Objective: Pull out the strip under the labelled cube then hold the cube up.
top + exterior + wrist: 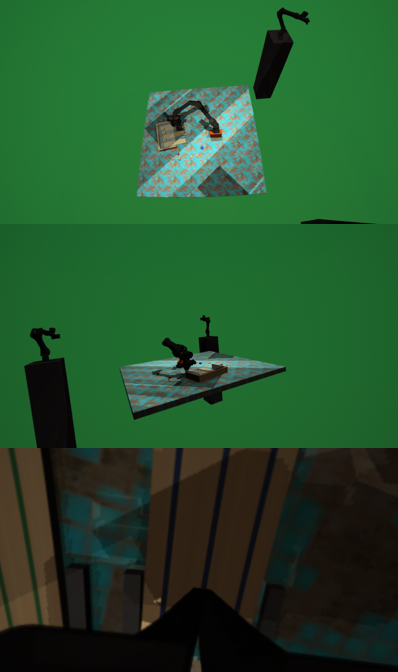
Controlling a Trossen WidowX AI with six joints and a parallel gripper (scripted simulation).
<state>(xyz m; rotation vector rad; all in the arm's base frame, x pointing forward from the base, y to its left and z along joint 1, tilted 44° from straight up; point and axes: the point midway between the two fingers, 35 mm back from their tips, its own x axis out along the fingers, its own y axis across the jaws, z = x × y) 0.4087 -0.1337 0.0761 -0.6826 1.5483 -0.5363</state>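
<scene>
Strips run lengthwise away from the claw in the wrist view: at the left a green-lined strip (22, 538), then a gap of table (107, 523), then the blue-lined strip (220, 523) dead ahead. The claw (199, 598) is fully shut with nothing between its fingers, its tip set over the near end of the blue-lined strip, along that strip's long axis. From above, the tray (159, 136) holds the strips, with small cubes at their far ends; the labelled one (162, 129) is too small to tell for sure. A drag straight back toward the arm looks the likely pull.
</scene>
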